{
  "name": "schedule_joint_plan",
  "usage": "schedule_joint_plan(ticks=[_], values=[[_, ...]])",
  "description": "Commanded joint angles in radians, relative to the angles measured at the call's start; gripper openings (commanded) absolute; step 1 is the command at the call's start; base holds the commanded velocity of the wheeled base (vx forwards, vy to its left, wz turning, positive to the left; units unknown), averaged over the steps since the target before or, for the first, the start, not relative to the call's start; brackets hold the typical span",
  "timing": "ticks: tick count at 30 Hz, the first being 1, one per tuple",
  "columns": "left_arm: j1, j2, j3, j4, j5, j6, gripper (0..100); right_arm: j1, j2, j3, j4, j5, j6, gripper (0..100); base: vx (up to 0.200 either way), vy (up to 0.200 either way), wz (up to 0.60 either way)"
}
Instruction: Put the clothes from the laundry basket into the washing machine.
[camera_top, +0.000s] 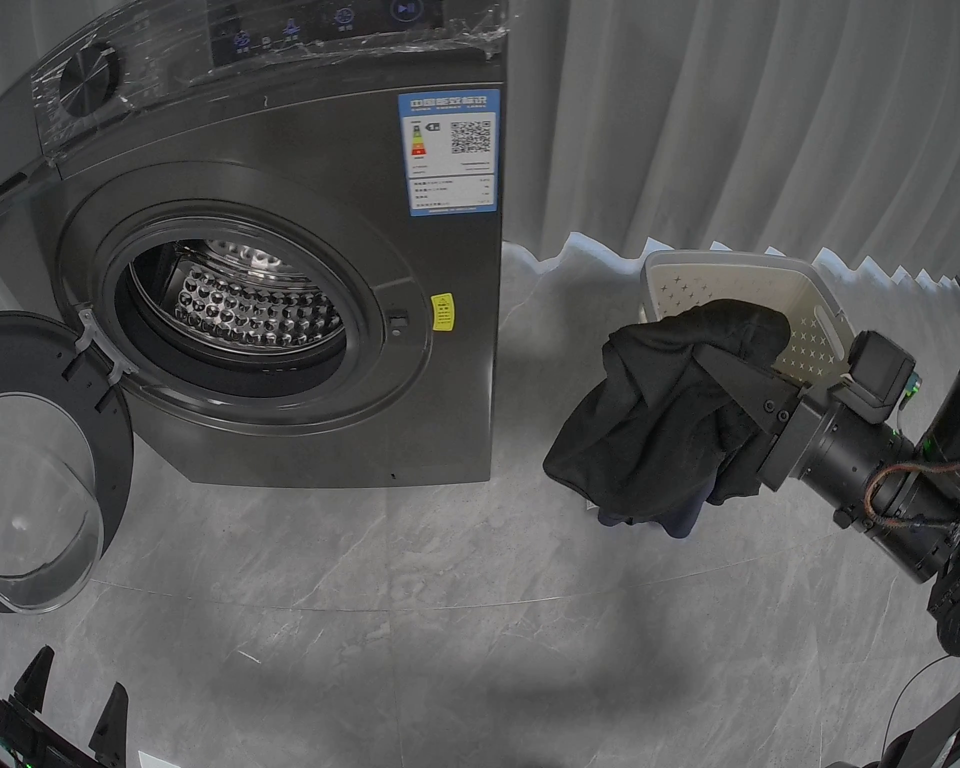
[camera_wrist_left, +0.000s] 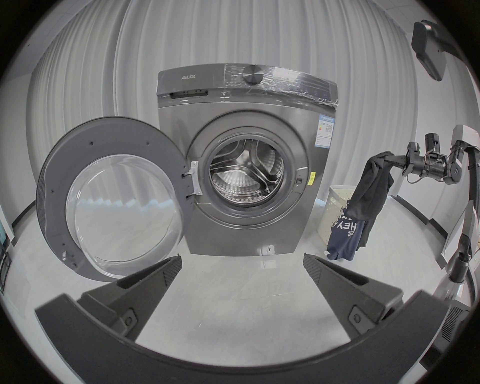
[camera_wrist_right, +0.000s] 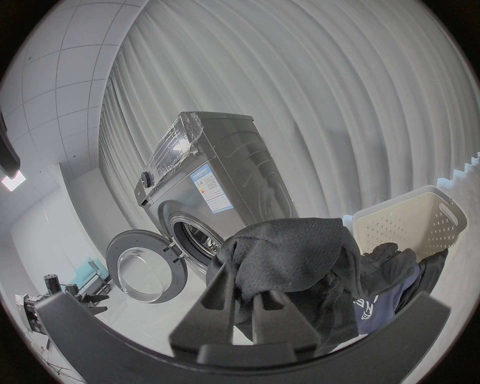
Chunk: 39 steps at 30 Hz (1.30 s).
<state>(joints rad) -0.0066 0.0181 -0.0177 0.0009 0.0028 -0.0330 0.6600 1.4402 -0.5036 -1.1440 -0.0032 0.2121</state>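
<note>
Left gripper (camera_top: 80, 672), low in the foreground over the grey floor (camera_top: 480, 640): its two fingers (camera_wrist_left: 150, 280) are spread wide with nothing between them. They face the washing machine (camera_wrist_left: 250, 165).

Right gripper (camera_top: 715, 360), farther out on the robot's right and held up at about basket height: its fingers (camera_wrist_right: 225, 285) are pinched down on a fold of the black garment (camera_top: 650, 420). The right wrist view shows this grip up close, with the two fingers almost together and cloth bunched over their tips.

Clothes count in the bundle is two. The black garment hangs in a long drape. The navy garment (camera_top: 685, 520) shows in the head view as a small corner under the black one. The left wrist view shows the navy garment's (camera_wrist_left: 345, 232) full hang and its white lettering. I cannot tell whether the fingers grip it directly.

One laundry basket (camera_top: 740, 275), cream and perforated, stands on the floor just behind the hanging bundle.

One washing machine, well apart to the left of the basket, has its round door (camera_top: 50, 480) swung fully open. The steel drum (camera_top: 250, 300) is exposed with no clothes visible inside.

A pale pleated curtain (camera_top: 720, 120) hangs behind everything.
</note>
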Motion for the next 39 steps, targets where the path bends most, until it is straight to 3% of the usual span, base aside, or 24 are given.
schedule_joint_plan(ticks=[1, 7, 19, 25, 39], values=[[-0.001, -0.013, 0.016, -0.001, 0.0, 0.002, 100, -0.022, -0.006, -0.018, 0.0, 0.0, 0.0, 0, 0.0, 0.2, 0.0], [-0.001, -0.013, 0.016, -0.001, 0.0, 0.002, 100, -0.023, -0.007, -0.016, 0.0, -0.018, -0.002, 0, 0.0, 0.0, 0.0], [0.0, -0.013, 0.016, -0.001, 0.0, 0.001, 100, -0.02, -0.006, -0.016, 0.0, -0.021, -0.002, 0, -0.2, 0.0, 0.0], [-0.001, -0.013, 0.016, -0.001, 0.0, 0.001, 100, -0.02, -0.006, -0.015, 0.0, -0.021, -0.002, 0, 0.0, 0.0, 0.0], [-0.001, -0.013, 0.016, -0.001, 0.0, 0.001, 100, -0.022, 0.003, -0.013, 0.0, -0.024, -0.002, 0, 0.0, 0.2, 0.0]])
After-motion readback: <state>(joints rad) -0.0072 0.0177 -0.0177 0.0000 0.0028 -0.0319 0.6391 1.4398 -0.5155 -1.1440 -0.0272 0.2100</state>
